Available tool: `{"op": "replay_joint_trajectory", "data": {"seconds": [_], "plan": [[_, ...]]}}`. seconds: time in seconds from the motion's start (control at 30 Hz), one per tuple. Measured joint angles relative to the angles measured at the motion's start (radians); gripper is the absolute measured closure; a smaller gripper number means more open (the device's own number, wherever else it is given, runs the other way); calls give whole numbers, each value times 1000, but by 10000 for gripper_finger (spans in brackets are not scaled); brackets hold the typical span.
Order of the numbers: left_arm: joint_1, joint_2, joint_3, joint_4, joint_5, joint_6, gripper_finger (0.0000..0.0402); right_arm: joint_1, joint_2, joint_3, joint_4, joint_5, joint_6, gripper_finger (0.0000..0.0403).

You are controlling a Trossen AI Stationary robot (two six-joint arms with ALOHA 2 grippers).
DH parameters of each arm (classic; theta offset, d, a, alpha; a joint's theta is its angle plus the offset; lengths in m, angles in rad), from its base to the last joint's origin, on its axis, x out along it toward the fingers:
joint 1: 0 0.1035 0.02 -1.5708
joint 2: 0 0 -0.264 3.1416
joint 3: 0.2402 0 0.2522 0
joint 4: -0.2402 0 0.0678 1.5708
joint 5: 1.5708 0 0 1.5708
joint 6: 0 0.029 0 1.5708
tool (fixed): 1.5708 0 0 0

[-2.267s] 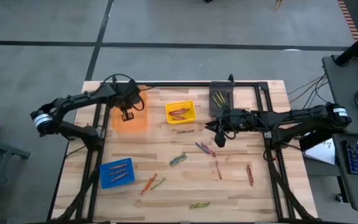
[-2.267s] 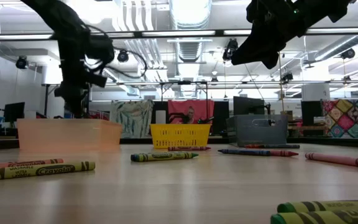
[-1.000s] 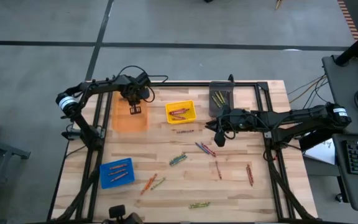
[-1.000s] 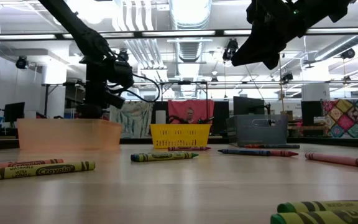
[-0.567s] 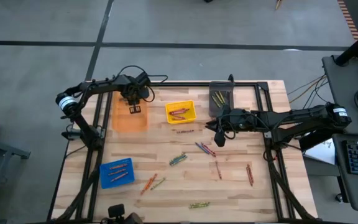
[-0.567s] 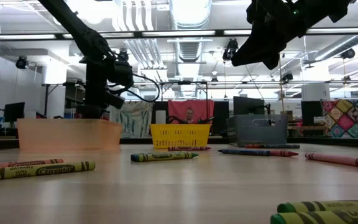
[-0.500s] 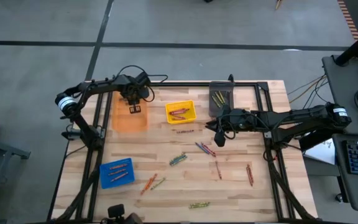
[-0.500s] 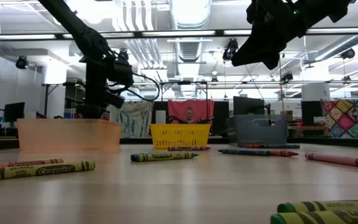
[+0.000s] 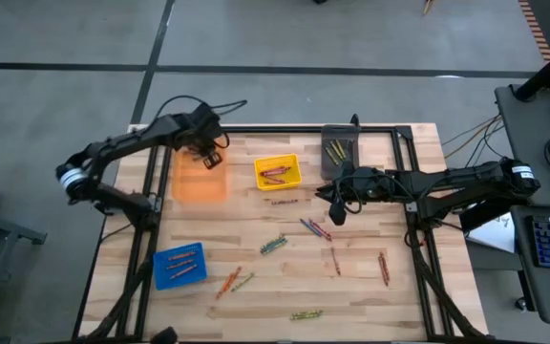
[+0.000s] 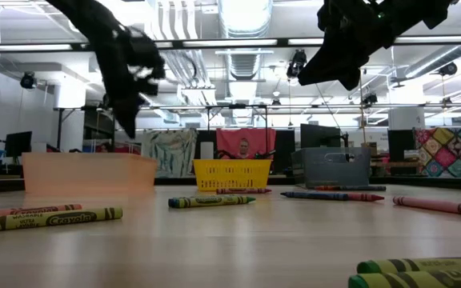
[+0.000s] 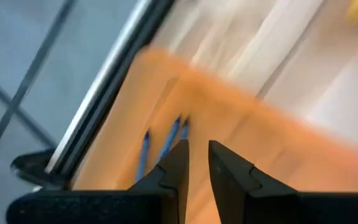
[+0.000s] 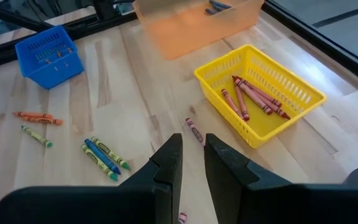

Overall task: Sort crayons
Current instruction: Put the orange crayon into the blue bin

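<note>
Several loose crayons (image 9: 315, 228) are left on the pale wooden table (image 9: 370, 296), so I judge the sort about half done. The translucent orange plastic bin (image 9: 200, 179) already holds blue sticks, and the left gripper (image 9: 210, 159) hangs above its far end, fingers nearly pressed together on nothing. The right gripper (image 9: 336, 214), equally narrow and empty, hovers mid-table near a blue and red pair. The next pick wants jaws spread first, then a straight descent across one stick. The crayons are thin, paper-wrapped and light, and look likely to roll.
</note>
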Motion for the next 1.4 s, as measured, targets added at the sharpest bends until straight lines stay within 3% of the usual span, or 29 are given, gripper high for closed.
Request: {"op": "replay_joint_trajectory", "data": {"seconds": [0.27,0.5,0.7,0.93,1.4], "plan": [[-199,-225,-91,186,14,-171,362,0,0,0,7,2,61,346],[-406,-313,-194,394,10,-198,362,0,0,0,8,1,110,346],[-552,-307,-270,619,7,-199,362,0,0,3,-14,-7,166,346],[-653,-253,-312,828,6,-197,362,0,0,39,-159,-13,229,346],[-673,-108,-250,851,6,-190,362,32,0,54,-472,-134,484,346]]}}
